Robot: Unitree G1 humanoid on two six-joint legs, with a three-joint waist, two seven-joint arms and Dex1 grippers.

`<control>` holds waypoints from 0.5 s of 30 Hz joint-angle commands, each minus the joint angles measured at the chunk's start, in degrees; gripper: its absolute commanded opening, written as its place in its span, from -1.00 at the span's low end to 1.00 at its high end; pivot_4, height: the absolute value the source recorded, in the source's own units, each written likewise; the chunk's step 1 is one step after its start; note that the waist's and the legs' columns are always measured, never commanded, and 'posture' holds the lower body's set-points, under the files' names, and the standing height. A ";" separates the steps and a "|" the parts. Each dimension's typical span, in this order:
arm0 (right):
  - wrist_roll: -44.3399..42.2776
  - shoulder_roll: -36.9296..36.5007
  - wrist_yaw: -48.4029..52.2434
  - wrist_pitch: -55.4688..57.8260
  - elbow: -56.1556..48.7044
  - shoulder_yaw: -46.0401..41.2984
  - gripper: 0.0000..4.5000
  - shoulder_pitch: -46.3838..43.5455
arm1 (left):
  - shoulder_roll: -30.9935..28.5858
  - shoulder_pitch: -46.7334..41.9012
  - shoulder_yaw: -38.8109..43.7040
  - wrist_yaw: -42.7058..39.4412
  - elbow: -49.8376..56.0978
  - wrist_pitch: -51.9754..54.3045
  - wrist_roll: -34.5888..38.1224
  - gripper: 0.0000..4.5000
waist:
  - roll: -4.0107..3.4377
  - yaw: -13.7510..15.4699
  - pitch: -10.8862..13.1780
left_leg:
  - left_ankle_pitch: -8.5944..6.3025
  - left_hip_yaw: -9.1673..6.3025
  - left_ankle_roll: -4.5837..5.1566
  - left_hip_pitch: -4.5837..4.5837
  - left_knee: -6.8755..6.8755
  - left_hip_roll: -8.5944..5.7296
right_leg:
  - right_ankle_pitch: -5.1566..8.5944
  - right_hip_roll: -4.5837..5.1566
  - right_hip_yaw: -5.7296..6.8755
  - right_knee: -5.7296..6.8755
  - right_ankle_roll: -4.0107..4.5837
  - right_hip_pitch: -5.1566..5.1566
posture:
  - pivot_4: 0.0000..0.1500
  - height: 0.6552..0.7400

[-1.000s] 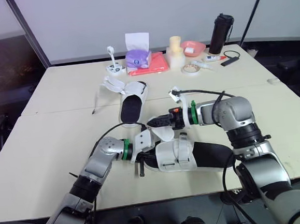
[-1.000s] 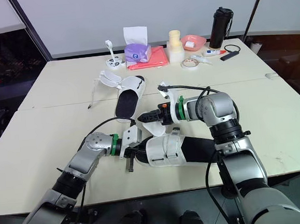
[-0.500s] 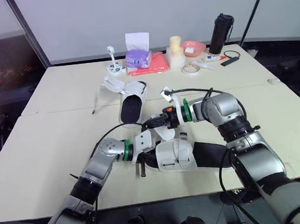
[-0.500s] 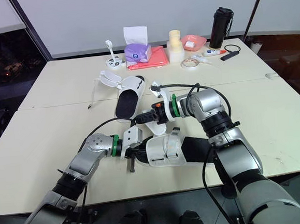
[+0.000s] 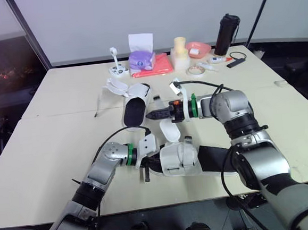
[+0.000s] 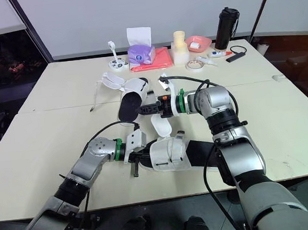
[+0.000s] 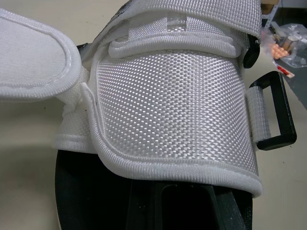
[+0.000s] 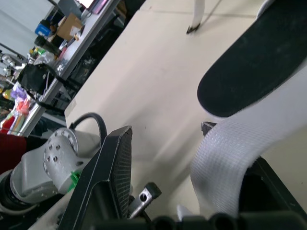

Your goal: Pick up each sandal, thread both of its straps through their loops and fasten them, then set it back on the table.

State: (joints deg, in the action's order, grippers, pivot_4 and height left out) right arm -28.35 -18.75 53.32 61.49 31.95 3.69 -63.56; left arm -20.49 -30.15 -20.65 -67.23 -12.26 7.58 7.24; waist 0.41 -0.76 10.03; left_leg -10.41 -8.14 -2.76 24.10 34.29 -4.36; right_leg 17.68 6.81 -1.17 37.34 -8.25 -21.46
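The right gripper (image 5: 153, 115) is spread, with the sandal's (image 5: 181, 158) raised strap (image 5: 169, 131) lying against one finger and partly hiding it. The left gripper (image 5: 145, 159) is at the sandal's near end, fully shut.

You're working over a cream tabletop (image 5: 50, 150) made of two tables pushed together, and their seam (image 5: 63, 114) runs across it from side to side. Behind its far edge stands a plain white wall (image 5: 188, 11), crossed by a dark slanted bar (image 5: 27, 31) on the left and a thinner bar (image 5: 262, 8) on the right. Left of the slanted bar you see dark glass (image 5: 0, 63) with faint points of light. Dark floor (image 5: 304, 60) lies off the right side. The light is soft and even. The right wrist view shows cluttered desks (image 8: 91, 36) further off.
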 commanded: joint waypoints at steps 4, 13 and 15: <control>-0.61 0.29 -0.30 -0.68 -0.44 -2.69 0.09 -3.41 | 0.20 1.25 -2.72 -0.03 -2.30 0.85 -2.25 -1.00 | 0.00 0.00 0.00 | 0.00 0.00 0.00 0.00 -0.01 0.00 | 0.00 0.00 0.00 0.00 0.00 0.00 | 1.00 0.87; -1.83 0.19 -0.75 1.58 -4.93 -3.51 -0.99 -2.09 | 0.25 1.36 -2.83 -0.12 -2.24 0.75 -2.33 -1.00 | 0.00 -0.03 0.00 | 0.00 0.00 0.00 0.00 -0.02 0.00 | 0.00 0.00 0.00 0.00 0.00 -0.01 | 1.00 0.87; -2.32 -0.45 -0.73 2.69 -7.81 -3.48 -0.99 -0.88 | 0.23 1.39 -2.85 -0.18 -2.20 0.81 -2.30 -1.00 | 0.00 -0.01 0.00 | 0.00 0.00 0.00 0.00 -0.03 0.00 | 0.00 0.00 -0.01 0.00 0.00 -0.02 | 1.00 0.87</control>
State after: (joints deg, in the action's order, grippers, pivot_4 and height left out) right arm -29.02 -18.76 52.37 63.52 28.21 1.50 -64.42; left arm -20.22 -30.13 -20.69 -67.23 -12.41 7.26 7.24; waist 0.41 -0.77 10.03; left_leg -10.41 -8.14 -2.76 24.11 34.26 -4.36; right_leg 17.68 6.81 -1.17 37.34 -8.25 -21.48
